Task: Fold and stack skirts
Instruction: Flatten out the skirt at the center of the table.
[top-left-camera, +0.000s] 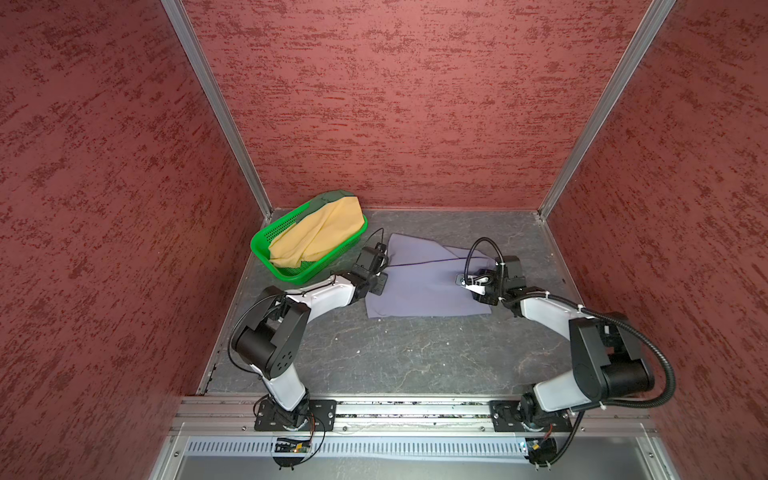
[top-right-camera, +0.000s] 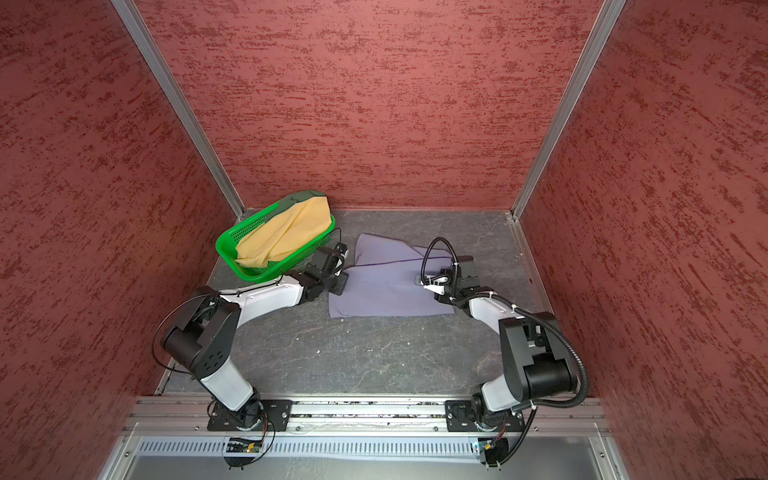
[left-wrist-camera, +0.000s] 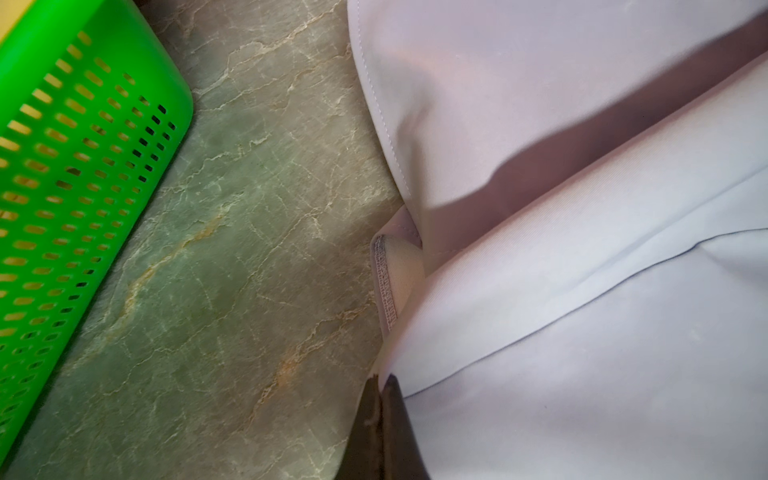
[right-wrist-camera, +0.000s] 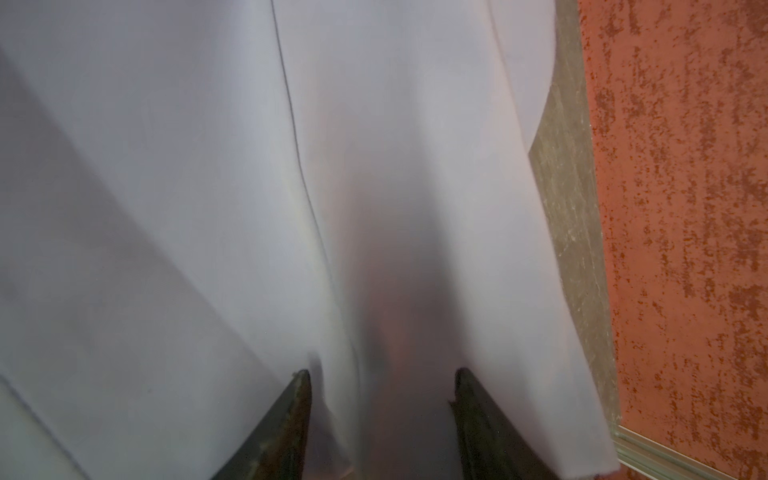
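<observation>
In both top views the lavender-grey skirt (top-left-camera: 419, 291) (top-right-camera: 382, 295) lies spread on the grey marbled surface (top-left-camera: 395, 353) (top-right-camera: 374, 357), between the two claws. The left claw (top-left-camera: 379, 286) (top-right-camera: 340, 286) sits at the skirt's edge on its own side. The right claw (top-left-camera: 462, 280) (top-right-camera: 420, 280) reaches in low over the cloth from the opposite side. A dark fold line crosses the skirt just beyond both claws. The green perforated basket (top-left-camera: 262, 249) (top-right-camera: 226, 253) stands near the left claw, on the side away from the right claw. In it lies the mustard-yellow skirt (top-left-camera: 316, 237) (top-right-camera: 282, 237), loosely bunched. The dark green skirt (top-left-camera: 328, 198) (top-right-camera: 297, 198) shows at the basket's far end, partly under the yellow one.

In the left wrist view the left claw (left-wrist-camera: 382, 415) has its dark fingers pressed together on the edge of the lavender-grey skirt (left-wrist-camera: 582, 332) (a strip of overlock stitching shows just ahead of the tips). Cloth rises in a fold on one side of the claw. Bare surface (left-wrist-camera: 249, 249) lies on the other side, then the basket (left-wrist-camera: 83, 166), apart from the skirt.

The right wrist view is blurred. The right claw (right-wrist-camera: 382, 374) holds its fingers well apart and grips nothing. The lavender-grey skirt (right-wrist-camera: 166, 166) fills the view ahead of the tips, though whether they touch it I cannot tell. Past the skirt's edge run a strip of surface (right-wrist-camera: 569, 208) and the red wall (right-wrist-camera: 685, 208).
</observation>
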